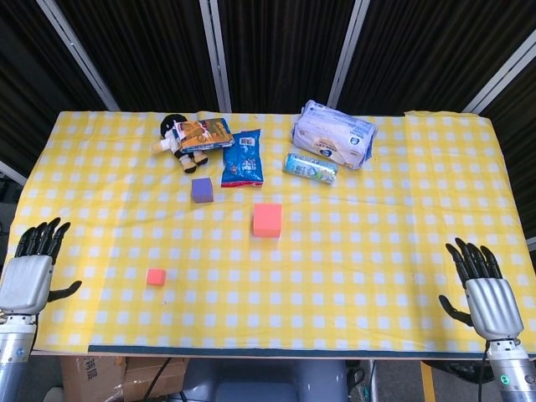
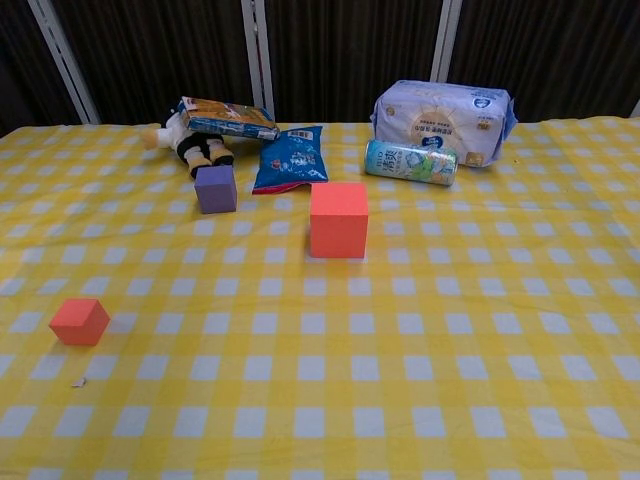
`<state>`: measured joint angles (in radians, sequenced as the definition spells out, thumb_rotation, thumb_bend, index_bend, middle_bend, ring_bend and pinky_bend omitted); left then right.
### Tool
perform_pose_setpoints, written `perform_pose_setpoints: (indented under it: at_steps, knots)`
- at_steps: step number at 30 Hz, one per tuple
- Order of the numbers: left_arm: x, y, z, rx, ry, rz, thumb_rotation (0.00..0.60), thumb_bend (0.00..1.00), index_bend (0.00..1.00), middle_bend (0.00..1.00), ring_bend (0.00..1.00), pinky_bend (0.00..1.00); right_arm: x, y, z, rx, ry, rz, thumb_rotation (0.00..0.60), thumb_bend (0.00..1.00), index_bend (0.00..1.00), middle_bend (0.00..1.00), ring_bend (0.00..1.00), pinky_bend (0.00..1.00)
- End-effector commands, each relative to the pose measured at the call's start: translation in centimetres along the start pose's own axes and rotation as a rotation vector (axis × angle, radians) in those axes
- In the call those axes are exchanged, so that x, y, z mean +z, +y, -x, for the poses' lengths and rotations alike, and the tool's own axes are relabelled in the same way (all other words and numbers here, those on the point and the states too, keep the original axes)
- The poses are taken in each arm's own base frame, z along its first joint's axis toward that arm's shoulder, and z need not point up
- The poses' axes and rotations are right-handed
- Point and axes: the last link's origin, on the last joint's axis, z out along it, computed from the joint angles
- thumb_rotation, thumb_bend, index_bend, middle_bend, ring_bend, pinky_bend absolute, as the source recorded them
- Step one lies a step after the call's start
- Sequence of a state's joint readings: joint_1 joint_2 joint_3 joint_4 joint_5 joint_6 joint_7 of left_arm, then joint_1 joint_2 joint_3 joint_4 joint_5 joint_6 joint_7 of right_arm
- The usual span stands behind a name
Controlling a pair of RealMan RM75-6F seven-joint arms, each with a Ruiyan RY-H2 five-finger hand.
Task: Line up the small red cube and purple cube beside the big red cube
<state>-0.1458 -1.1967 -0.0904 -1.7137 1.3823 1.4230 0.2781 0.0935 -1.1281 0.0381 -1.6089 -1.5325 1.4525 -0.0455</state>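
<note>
The left robot hand (image 1: 29, 272) and the right robot hand (image 1: 488, 293) are both spread and hold nothing, at the near corners of the tabletop (image 1: 377, 251). The big red cube (image 1: 267, 220) stands in the middle. The purple cube (image 1: 202, 190) is behind it to the left, the small red cube (image 1: 156, 276) well apart near the front left.

Three cubes (image 1: 267, 220), well apart on cloth

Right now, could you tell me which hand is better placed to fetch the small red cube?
Left. The small red cube lies on the left hand side, far across from the right hand. Both are open.
</note>
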Motion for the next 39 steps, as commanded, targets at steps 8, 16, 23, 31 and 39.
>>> perform_pose_setpoints:
  at_steps: [8,16,23,31,39]
  knots:
    - [-0.4,0.4,-0.3,-0.020,0.019,0.017,0.600,0.12,0.00,0.00,0.00,0.00,-0.4,0.1,-0.1,0.030,-0.016,0.016,0.600,0.34,0.00,0.00,0.00,0.00]
    - [6.1,4.3,-2.4,-0.066,0.013,0.050,0.600,0.18,0.07,0.00,0.00,0.00,-0.1,0.1,-0.1,0.066,-0.037,0.024,0.600,0.34,0.00,0.00,0.00,0.00]
    - [13.7,9.4,-2.3,-0.079,-0.085,0.026,0.600,0.22,0.22,0.00,0.00,0.00,0.2,0.1,0.0,0.095,-0.060,0.023,0.600,0.34,0.00,0.00,0.00,0.00]
    - [19.9,15.2,-0.7,-0.036,-0.179,-0.024,0.600,0.22,0.29,0.00,0.00,0.00,0.2,0.2,-0.1,0.127,-0.072,0.024,0.600,0.34,0.00,0.00,0.00,0.00]
    - [23.2,19.9,0.1,0.044,-0.209,-0.018,0.600,0.22,0.29,0.00,0.00,0.00,0.2,0.4,-0.3,0.156,-0.076,0.030,0.600,0.34,0.00,0.00,0.00,0.00]
